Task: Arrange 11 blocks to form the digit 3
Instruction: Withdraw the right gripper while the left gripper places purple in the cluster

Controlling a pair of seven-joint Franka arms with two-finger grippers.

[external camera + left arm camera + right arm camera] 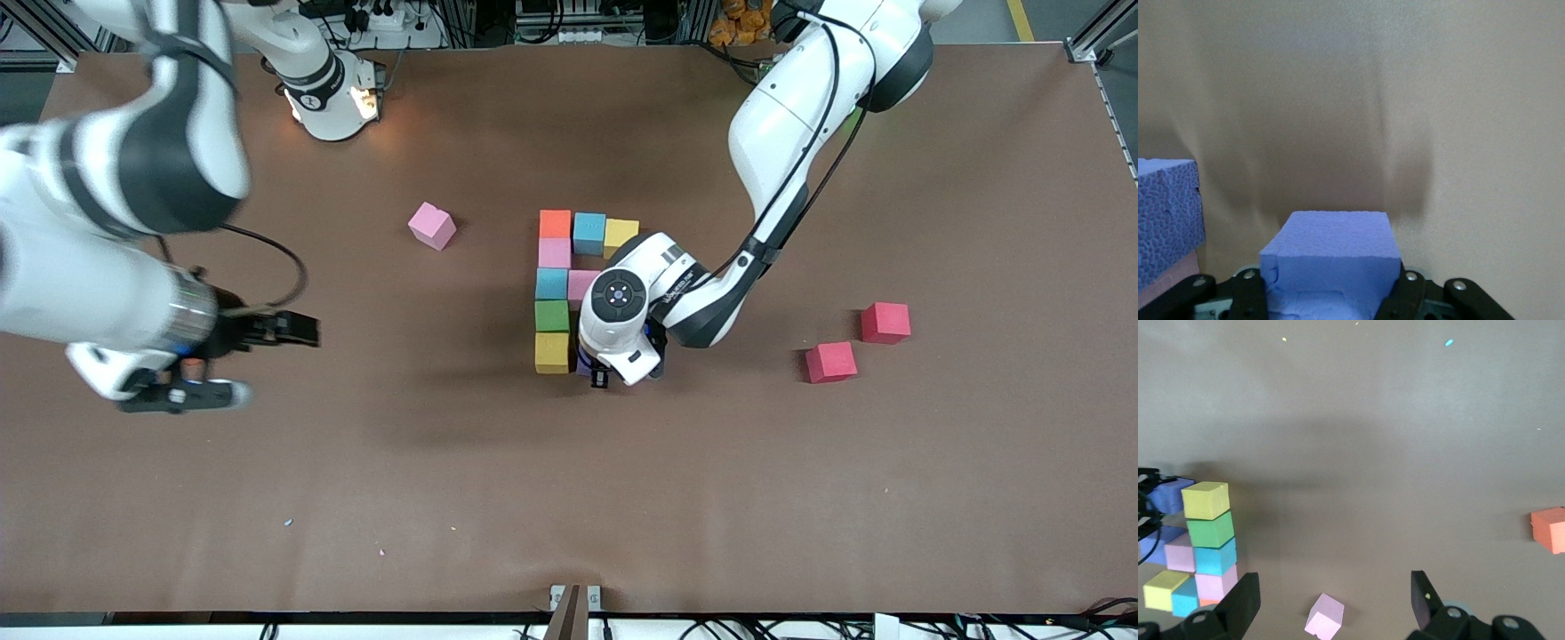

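Observation:
Eight blocks make part of the digit 3 (553, 284): an orange (555, 224), blue (589, 233) and yellow (620, 236) bar, then a column of pink, blue, green (551, 316) and yellow (551, 352), with a pink block (582, 284) beside the middle. My left gripper (597, 373) is low beside the lower yellow block, shut on a purple block (1328, 257). Another purple block (1165, 207) lies close by. My right gripper (298, 331) hangs open and empty above the table toward the right arm's end, with a loose pink block (1325, 617) below its open fingers in the right wrist view.
The loose pink block (432, 225) lies tilted, beside the figure toward the right arm's end. Two red blocks (885, 322) (830, 362) sit toward the left arm's end. The left arm's wrist covers part of the figure's middle rows in the front view.

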